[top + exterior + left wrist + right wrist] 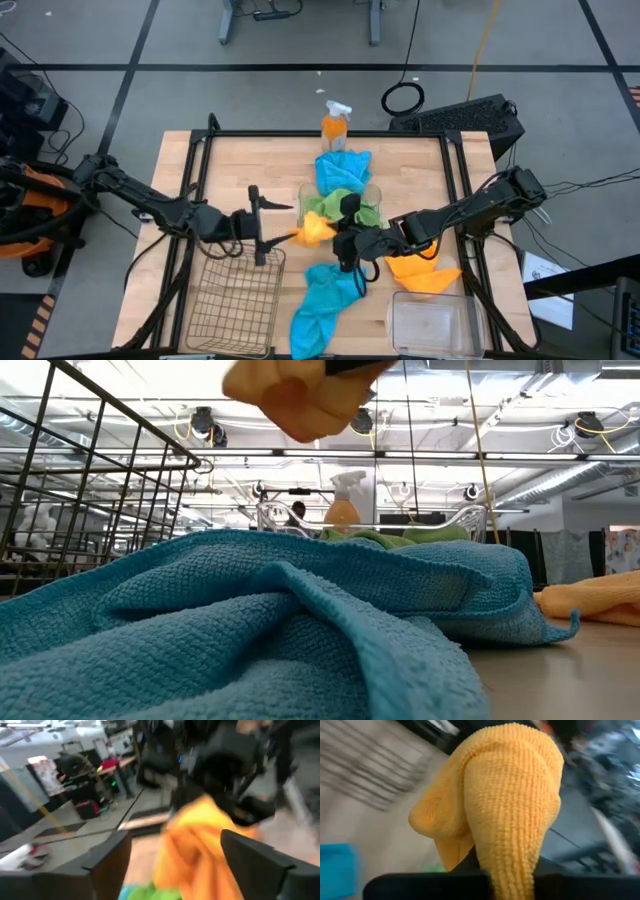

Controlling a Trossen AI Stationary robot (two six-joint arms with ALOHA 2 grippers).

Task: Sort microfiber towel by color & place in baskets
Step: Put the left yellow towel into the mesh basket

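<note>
Left claw: we see the left gripper (268,228) over the table's middle, its fingers (107,865) spread wide with the hanging orange towel (315,231) just beyond their tips; it grips nothing.
Right claw: we see the right gripper (345,240) facing the left one from the other side, pressed together and pinching that orange towel (505,805), which droops from it in a bunch.
Held towel: in the low view we see it (295,395) in the air, clear of the table.
Second orange towel: we find it (425,272) flat on the table under the right arm, behind the right claw.
Blue towels: one (325,300) lies on the table just below the right claw; another (343,168) lies past the clear basket, near the spray bottle (335,122).
Green towels: we see them (335,205) bunched in the clear basket (304,190) just beyond both claws.
Wire basket: it (235,300) sits below the left claw, on that arm's side.
Second clear basket: it (430,320) stands at the table's near edge, on the right arm's side, near the flat orange towel.
</note>
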